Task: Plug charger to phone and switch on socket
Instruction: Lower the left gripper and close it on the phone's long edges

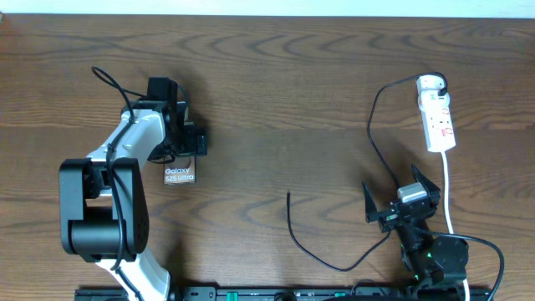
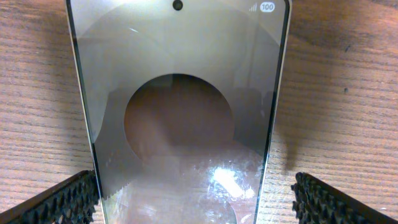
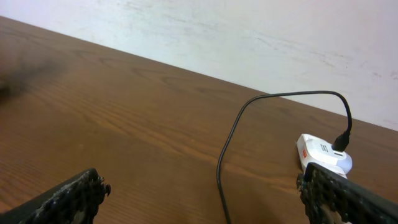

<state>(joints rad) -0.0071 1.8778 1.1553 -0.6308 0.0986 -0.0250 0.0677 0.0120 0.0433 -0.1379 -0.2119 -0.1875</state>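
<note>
The phone [image 1: 179,175] lies flat on the table at the left, its white "Galaxy" lettering showing. My left gripper [image 1: 182,155] is open just above it. In the left wrist view the shiny phone [image 2: 180,93] fills the gap between the open jaws [image 2: 196,200]. The socket [image 1: 438,117] lies at the far right with the charger's white plug head [image 1: 430,82] in its far end. The charger's black cable [image 1: 374,134] runs down past my open, empty right gripper [image 1: 401,205]. Its loose tip [image 1: 288,195] rests mid-table. The right wrist view shows the cable [image 3: 227,149] between the jaws and the socket [image 3: 318,151] beyond the right jaw's tip.
The socket's thick white cord [image 1: 447,188] runs down the right side, past my right arm to the table's front edge. A pale wall [image 3: 249,31] stands behind the far table edge.
</note>
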